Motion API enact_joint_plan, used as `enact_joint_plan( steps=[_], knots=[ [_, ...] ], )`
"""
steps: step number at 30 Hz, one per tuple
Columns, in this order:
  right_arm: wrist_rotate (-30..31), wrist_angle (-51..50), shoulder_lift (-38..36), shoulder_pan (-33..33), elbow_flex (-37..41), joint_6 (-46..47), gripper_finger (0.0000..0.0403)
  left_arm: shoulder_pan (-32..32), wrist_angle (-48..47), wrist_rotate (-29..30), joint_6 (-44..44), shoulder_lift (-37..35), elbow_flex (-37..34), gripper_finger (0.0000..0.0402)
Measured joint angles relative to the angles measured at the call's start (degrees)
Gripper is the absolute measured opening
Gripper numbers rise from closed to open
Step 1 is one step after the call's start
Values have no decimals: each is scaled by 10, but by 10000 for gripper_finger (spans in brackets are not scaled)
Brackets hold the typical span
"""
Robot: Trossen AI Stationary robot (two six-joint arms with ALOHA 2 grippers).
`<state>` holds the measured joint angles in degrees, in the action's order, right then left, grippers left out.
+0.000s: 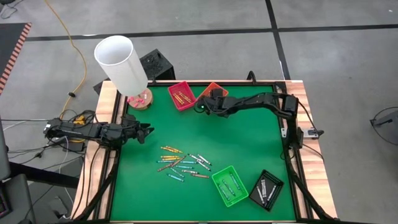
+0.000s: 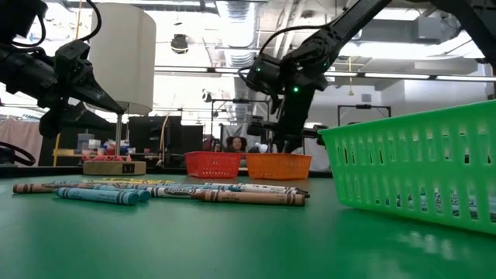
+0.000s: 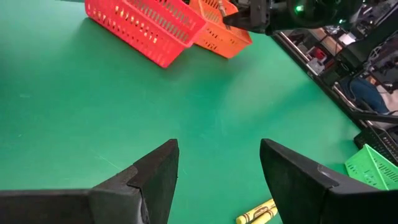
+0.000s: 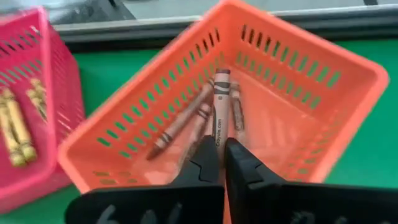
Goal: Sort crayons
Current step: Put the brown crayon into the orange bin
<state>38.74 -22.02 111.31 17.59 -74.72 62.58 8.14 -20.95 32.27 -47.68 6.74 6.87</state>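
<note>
My right gripper [image 4: 219, 146] is over the orange basket [image 4: 298, 25], shut with nothing in it. Brown crayons [image 4: 180, 127] lie on that basket's floor. Beside it stands a red basket [image 1: 181, 95] with yellow crayons [image 4: 15, 127] in it. Several loose crayons [image 1: 183, 163] in yellow, blue, teal and brown lie flat on the green mat in the middle of the table. At the table's left edge my left gripper [image 1: 144, 132] waits open with nothing between its fingers [image 3: 158, 168]. My right gripper holds nothing between its two fingertips. The fingers slant down from the table's right side and point towards a brown crayon. The crayon lies ahead of the fingers, inside the basket.
A green basket [image 1: 229, 185] and a black basket [image 1: 266, 189], each with crayons in it, stand near the front right. A lamp with a white shade [image 1: 121, 62] stands at the back left corner. Bare green mat lies between my left gripper and the far baskets.
</note>
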Motion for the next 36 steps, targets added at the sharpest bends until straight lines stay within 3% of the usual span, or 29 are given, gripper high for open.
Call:
enact_joint_plan(
  steps=[9,18,25,31,36],
  knots=[
    [-52,-6,0,6,-33,-88,75,0,0,-1,0,0,0,215],
    [-156,-109,1,-13,-160,-263,83,0,0,-10,-2,0,0,215],
    [-297,-116,0,-102,-205,-508,83,0,-1,-15,-2,0,0,215],
    [-299,-86,17,-193,-205,-682,83,0,-1,-15,7,0,0,215],
    [-300,30,62,-243,-205,-754,83,0,-1,-15,9,0,0,215]
  ],
)
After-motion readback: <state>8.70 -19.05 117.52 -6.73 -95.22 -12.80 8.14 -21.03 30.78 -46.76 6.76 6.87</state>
